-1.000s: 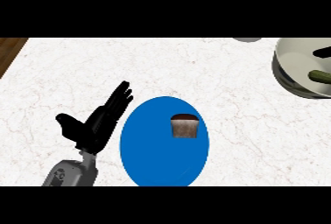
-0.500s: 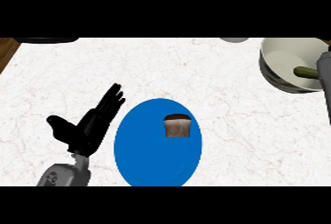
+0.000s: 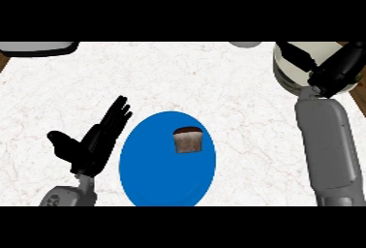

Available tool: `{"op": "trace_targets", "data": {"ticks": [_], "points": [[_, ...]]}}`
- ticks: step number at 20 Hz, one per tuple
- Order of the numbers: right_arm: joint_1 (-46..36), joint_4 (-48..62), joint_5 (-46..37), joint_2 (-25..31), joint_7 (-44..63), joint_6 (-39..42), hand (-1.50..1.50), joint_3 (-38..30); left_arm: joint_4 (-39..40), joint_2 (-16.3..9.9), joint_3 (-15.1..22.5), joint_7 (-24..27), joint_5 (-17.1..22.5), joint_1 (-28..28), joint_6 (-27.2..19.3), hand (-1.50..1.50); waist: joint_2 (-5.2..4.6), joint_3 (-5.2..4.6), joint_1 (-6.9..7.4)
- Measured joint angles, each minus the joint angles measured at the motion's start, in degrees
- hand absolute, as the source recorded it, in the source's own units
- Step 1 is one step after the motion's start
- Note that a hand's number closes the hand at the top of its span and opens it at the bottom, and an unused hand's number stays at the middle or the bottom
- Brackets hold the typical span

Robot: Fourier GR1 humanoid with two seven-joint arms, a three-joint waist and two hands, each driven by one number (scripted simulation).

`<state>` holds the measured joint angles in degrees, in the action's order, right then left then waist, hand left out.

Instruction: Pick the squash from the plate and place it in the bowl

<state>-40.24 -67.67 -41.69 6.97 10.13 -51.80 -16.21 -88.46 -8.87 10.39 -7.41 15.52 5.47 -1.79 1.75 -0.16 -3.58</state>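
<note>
The right hand (image 3: pixel 336 68) is over the bowl (image 3: pixel 289 72), fingers curled on something unclear; release low inside. The left hand (image 3: pixel 97 140) rests, fingers apart.

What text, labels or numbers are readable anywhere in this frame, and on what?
None. The blue plate, the brown item on it, the white bowl, the marble counter and both grey forearms carry no readable words or numbers.
</note>
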Motion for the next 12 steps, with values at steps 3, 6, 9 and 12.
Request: {"op": "trace_targets", "data": {"ticks": [3,6,9,12], "points": [[6.8,-6.4,-2.3,-3.5,1.2,-1.8,1.5,6.3,-0.1,-0.4,-0.3,0.2,0.2,-0.3,0.4,0.0,0.26,-0.05,-0.16],[14.1,-11.8,-4.6,-5.2,3.4,-4.0,1.5,13.5,0.0,-0.3,-0.2,0.5,0.1,-0.5,0.5,0.0,0.25,-0.07,0.02],[21.7,-16.1,-6.1,-6.0,6.0,-6.9,1.5,21.3,0.0,-0.3,-0.2,0.7,0.1,-0.5,0.9,0.0,0.13,-0.05,0.4],[29.9,-19.2,-7.3,-6.4,8.4,-9.4,1.5,29.2,0.0,0.0,-0.2,0.5,0.3,-0.2,0.8,0.0,-0.02,-0.01,0.52]]}}
